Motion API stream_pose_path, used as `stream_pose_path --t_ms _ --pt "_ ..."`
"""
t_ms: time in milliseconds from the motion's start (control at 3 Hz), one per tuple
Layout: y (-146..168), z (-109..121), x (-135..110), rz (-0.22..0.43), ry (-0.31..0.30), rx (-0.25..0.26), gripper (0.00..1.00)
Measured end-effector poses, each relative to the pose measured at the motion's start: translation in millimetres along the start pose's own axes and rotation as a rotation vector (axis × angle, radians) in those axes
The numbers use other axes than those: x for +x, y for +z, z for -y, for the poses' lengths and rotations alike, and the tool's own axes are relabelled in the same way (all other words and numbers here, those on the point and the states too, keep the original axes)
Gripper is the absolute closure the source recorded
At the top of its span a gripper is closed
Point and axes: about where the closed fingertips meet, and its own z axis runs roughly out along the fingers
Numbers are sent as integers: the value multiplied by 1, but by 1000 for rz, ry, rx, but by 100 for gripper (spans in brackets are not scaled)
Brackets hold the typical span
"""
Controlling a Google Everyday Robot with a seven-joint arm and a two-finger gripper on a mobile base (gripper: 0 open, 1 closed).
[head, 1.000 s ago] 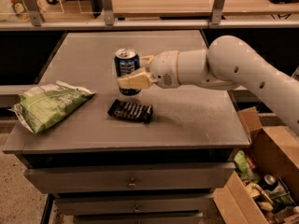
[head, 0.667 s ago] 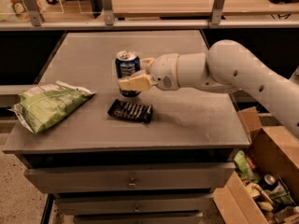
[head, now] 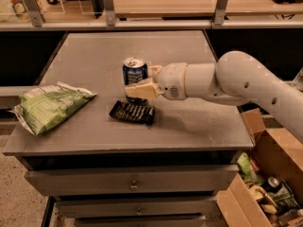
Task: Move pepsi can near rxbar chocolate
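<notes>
The pepsi can (head: pixel 134 68), blue with a silver top, stands upright near the middle of the grey table (head: pixel 199 122). My gripper (head: pixel 138 81) reaches in from the right and is opening around the can: one pale finger (head: pixel 140 90) crosses its lower front and the other lies behind its right side. The rxbar chocolate (head: pixel 132 112), a flat dark wrapper with pale lettering, lies on the table just in front of the can, almost touching it. I cannot tell whether the can's base rests on the table.
A green chip bag (head: pixel 49 105) lies at the table's left front edge. An open cardboard box (head: pixel 272 174) with several items stands on the floor at the right. A shelf with rails runs behind the table, and drawers sit below it.
The gripper and the can have shifted slightly right and toward the front, closer to the rxbar. The bar and the chip bag have not moved.
</notes>
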Motion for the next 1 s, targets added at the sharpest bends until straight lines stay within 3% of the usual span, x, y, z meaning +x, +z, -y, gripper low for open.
stream_pose_path --t_ms 333,667,1000 --pt "-12 -8 4 5 2 12 4" --pt "-2 16 9 8 -3 51 0" --pt "-2 16 9 8 -3 51 0"
